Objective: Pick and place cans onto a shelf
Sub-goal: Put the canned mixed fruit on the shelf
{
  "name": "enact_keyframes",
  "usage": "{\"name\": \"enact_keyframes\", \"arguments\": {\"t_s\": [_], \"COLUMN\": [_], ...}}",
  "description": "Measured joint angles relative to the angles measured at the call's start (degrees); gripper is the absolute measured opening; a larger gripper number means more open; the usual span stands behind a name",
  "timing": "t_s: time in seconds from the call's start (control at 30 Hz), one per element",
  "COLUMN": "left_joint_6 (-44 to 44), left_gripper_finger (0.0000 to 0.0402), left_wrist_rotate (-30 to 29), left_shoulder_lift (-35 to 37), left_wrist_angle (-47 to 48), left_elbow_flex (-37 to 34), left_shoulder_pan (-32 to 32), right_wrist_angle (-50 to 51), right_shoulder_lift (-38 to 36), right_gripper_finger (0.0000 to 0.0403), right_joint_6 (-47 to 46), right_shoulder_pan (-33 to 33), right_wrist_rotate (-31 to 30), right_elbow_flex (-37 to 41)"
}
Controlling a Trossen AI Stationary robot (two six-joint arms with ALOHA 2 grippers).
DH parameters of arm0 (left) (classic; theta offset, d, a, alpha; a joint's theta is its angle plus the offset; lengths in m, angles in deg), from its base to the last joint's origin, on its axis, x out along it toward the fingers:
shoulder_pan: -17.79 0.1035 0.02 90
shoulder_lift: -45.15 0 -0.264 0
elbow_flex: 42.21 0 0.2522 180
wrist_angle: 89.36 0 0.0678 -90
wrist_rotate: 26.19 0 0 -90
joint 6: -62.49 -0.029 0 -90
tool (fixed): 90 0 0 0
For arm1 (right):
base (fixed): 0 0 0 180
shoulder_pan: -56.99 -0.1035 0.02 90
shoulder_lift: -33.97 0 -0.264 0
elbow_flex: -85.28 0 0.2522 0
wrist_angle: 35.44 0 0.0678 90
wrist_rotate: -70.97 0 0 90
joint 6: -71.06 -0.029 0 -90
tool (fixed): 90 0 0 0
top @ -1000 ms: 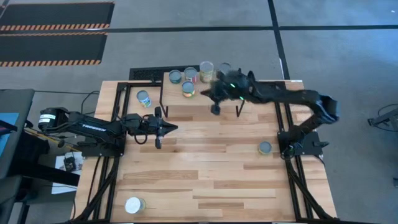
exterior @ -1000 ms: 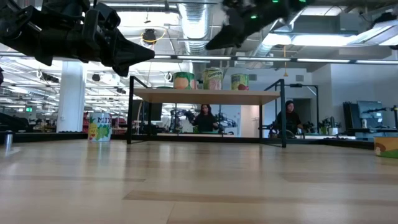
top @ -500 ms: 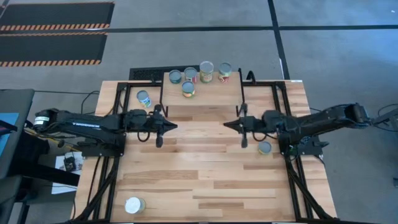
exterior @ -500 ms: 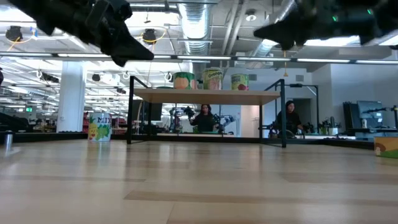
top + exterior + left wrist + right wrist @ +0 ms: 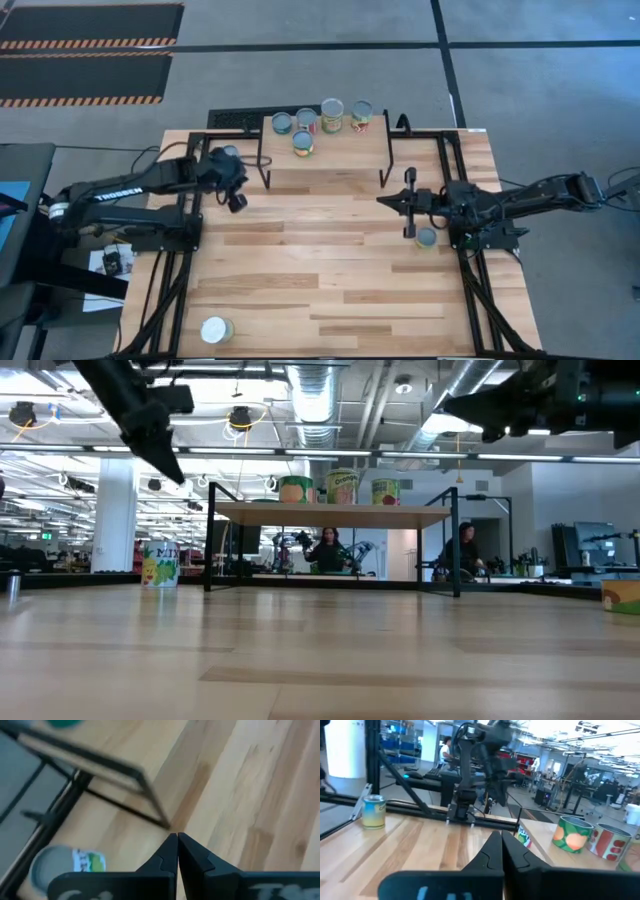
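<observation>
Seen from above, with the tabletop (image 5: pixel 330 260) as a clock face, a white-topped can (image 5: pixel 215 329) stands alone at about 7 o'clock, near the front left corner. The left gripper (image 5: pixel 236 198) hangs at about 10 o'clock, just off the shelf's left legs, its fingers (image 5: pixel 170 854) pressed together on nothing. A can with a green label (image 5: pixel 231 155) stands on the tabletop close beside it, between the gripper and the left edge; the left wrist view shows this can (image 5: pixel 65 865) near the foot of a black shelf leg.

The shelf (image 5: pixel 325 160) sits at 12 o'clock along the far edge. Five cans stand toward its back: one with a silvery top (image 5: pixel 283 123), one with a red label (image 5: pixel 307 120), one in front of those two (image 5: pixel 302 142), a taller one (image 5: pixel 332 114) and one more to the right (image 5: pixel 361 114). From table height three of them show above the board (image 5: pixel 335 515).

The right gripper (image 5: pixel 388 200) is at about 3 o'clock, raised above the tabletop, its fingers (image 5: pixel 495 851) shut tight and empty. A silvery-topped can (image 5: pixel 426 238) stands on the tabletop just beside that arm, near the right edge.
</observation>
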Motion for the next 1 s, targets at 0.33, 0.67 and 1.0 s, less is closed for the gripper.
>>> {"name": "enact_keyframes", "arguments": {"t_s": [0.33, 0.67, 1.0], "left_joint_6": [-18.33, -28.49, -33.49], "left_gripper_finger": [0.0, 0.0029, 0.0124], "left_wrist_rotate": [10.39, 6.86, 2.14], "left_shoulder_lift": [-4.31, -9.29, -15.71], "left_wrist_angle": [3.47, -2.49, -13.6], "left_elbow_flex": [-0.02, -3.32, -7.66], "left_shoulder_pan": [21.41, 30.21, 31.38], "right_wrist_angle": [1.81, 1.78, 1.86], "right_shoulder_lift": [-0.77, -0.8, -0.77], "right_gripper_finger": [0.0003, 0.0003, 0.0003], "right_joint_6": [1.05, 1.49, 1.9], "right_shoulder_pan": [-1.01, -1.01, -1.01], "right_wrist_rotate": [-0.04, -0.13, -0.13], "right_elbow_flex": [0.0, 0.0, -0.02]}}
